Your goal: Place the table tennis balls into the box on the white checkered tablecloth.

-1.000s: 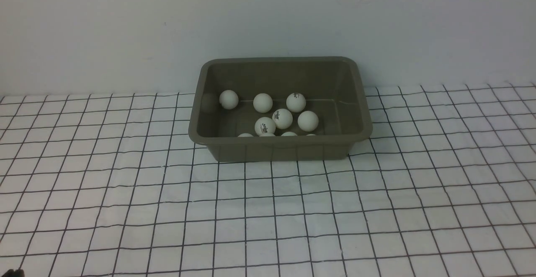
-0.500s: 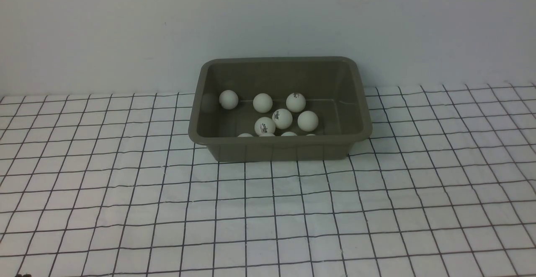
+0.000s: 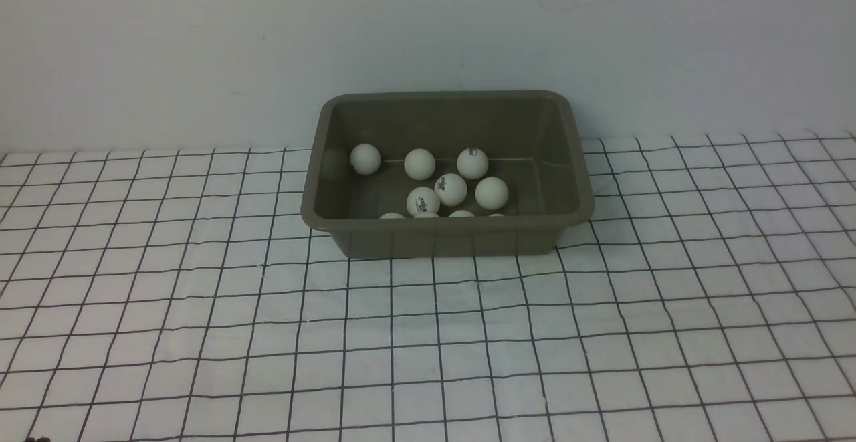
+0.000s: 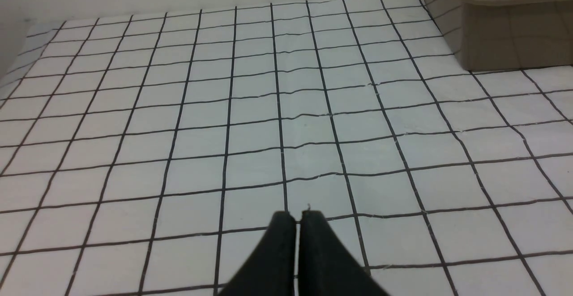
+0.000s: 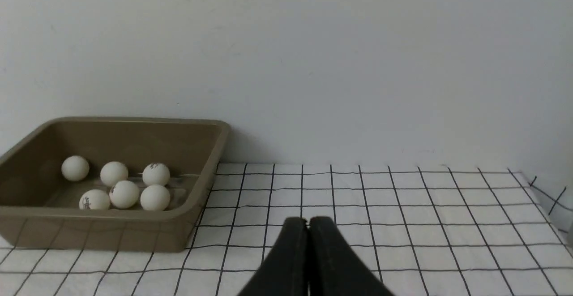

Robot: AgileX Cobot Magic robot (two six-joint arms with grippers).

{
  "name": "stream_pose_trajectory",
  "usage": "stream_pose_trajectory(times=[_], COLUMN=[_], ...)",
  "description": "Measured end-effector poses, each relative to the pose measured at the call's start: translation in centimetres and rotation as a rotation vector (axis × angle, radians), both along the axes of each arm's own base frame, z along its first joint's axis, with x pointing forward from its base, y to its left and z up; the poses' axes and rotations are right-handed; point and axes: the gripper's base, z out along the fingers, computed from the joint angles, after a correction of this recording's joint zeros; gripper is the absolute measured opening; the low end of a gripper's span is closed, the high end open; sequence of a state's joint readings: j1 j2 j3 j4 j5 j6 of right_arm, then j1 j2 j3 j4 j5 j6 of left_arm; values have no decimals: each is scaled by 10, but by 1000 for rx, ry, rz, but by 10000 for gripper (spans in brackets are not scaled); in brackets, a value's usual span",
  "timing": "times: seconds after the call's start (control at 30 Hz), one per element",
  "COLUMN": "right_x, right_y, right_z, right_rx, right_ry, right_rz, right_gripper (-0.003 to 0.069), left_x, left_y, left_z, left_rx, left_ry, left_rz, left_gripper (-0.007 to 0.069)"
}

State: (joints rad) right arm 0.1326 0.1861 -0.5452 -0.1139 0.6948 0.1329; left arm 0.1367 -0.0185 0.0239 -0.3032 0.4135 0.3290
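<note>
White, olive, black.
My black fingers [image 4: 286, 242]; white balls [image 3: 451, 189] with dark logos; olive-grey box [image 3: 447, 231]; white black-gridded cloth [image 3: 468, 335].

Bare staged test bench, lab-type setup rather than a home. Plain pale wall [image 3: 200, 41] directly behind, unmarked and undecorated. Work surface fully covered by the white checkered tablecloth [image 3: 428, 335], slightly wrinkled, its black grid running to the wall. Only props: one olive-grey box [image 3: 441, 235] holding the table tennis balls [image 3: 451, 189]. No furniture or household clutter visible.
</note>
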Motion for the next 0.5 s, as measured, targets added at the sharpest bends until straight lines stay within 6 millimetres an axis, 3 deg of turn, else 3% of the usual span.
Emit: stream_pose_trajectory(times=[0.07,0.23,0.5], right_x=[3,10,14], right_y=[1,2,2], right_z=[-13,-85,-127], right_rx=[23,55,62], right_ry=[-7,-8,62], right_rz=[-25,-52,-52], right_gripper=[-18,-18,-18], left_x=[0,0,0], left_y=[0,0,0], left_z=[0,0,0], left_rx=[0,0,-1], left_ry=[0,0,1], left_rz=[0,0,0], left_gripper=[-4,-4,-4])
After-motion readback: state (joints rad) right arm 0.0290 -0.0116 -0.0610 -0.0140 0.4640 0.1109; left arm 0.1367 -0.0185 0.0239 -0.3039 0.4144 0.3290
